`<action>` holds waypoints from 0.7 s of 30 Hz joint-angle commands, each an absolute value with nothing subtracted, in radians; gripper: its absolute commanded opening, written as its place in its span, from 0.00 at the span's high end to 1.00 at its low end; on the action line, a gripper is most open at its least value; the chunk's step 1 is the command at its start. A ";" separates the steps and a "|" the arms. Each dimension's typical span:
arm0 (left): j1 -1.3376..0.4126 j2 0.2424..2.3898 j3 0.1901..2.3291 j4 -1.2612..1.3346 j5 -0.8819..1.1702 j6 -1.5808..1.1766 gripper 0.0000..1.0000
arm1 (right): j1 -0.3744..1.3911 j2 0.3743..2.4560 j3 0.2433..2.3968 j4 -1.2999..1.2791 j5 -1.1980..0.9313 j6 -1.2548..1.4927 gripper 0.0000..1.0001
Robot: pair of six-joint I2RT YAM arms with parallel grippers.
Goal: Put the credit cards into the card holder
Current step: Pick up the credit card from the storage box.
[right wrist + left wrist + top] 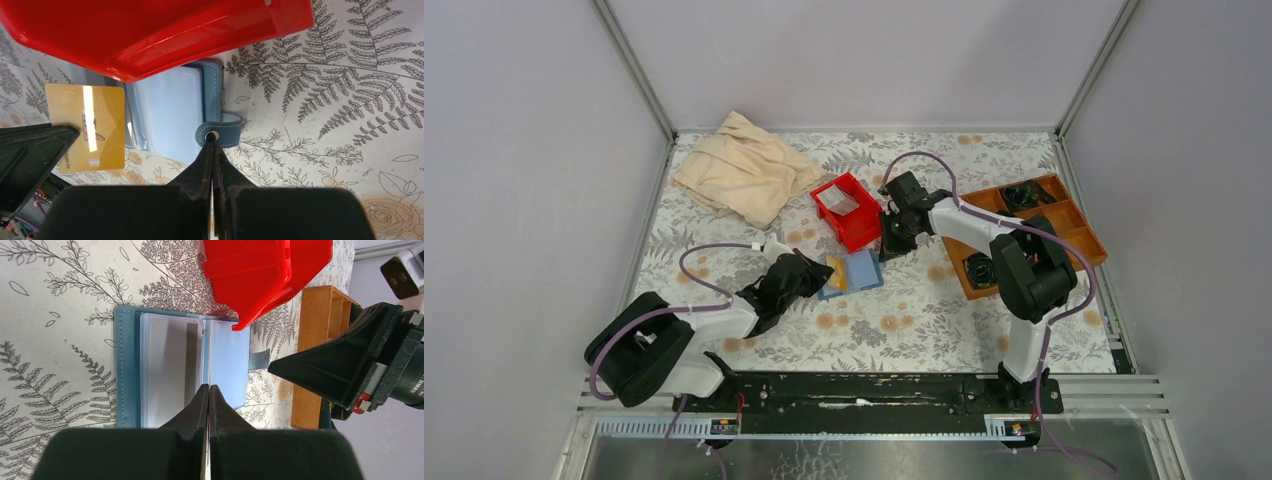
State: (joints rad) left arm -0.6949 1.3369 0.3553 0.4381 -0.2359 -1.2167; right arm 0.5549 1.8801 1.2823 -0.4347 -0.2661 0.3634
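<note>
Overhead view first: the card holder (864, 270) lies open on the flowered table (874, 335) in the middle of the frame, just below the red bin (864, 232), and both of my arms meet over it.

My left gripper (209, 387) comes in from the lower left, jaws clenched on a gold card (95, 127). In its own wrist view the card is edge-on, only a thin line running up from the fingertips over the clear slots. The right wrist view shows that same card face-on at the left of the frame, over the holder's left part, with a left finger covering its lower corner.

The right gripper (214, 147) reaches in from the upper right, jaws pressed tight together. Its tips touch the end of the snap tab (220, 131) that sticks out from the holder's edge; whether they nip the tab itself I can't tell.

A pale card (837, 203) lies inside the red bin. The wooden tray (1079, 240) sits at the right of the overhead frame, and a crumpled beige cloth (744, 170) at the upper left
</note>
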 commanded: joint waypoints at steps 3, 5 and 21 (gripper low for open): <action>-0.702 1.382 0.347 0.578 -0.271 -1.221 1.00 | 0.571 1.904 1.339 -0.439 -0.221 0.347 1.00; -0.703 1.400 0.350 0.591 -0.268 -1.218 1.00 | 0.571 1.912 1.341 -0.439 -0.214 0.347 1.00; -0.716 1.490 0.356 0.669 -0.278 -1.226 1.00 | 0.572 1.924 1.326 -0.431 -0.175 0.348 1.00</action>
State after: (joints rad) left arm -0.7074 1.4731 0.3553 0.6006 -0.2401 -1.2232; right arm 0.5625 1.9423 1.3052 -0.4351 -0.2169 0.3592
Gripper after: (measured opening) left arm 0.011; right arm 0.011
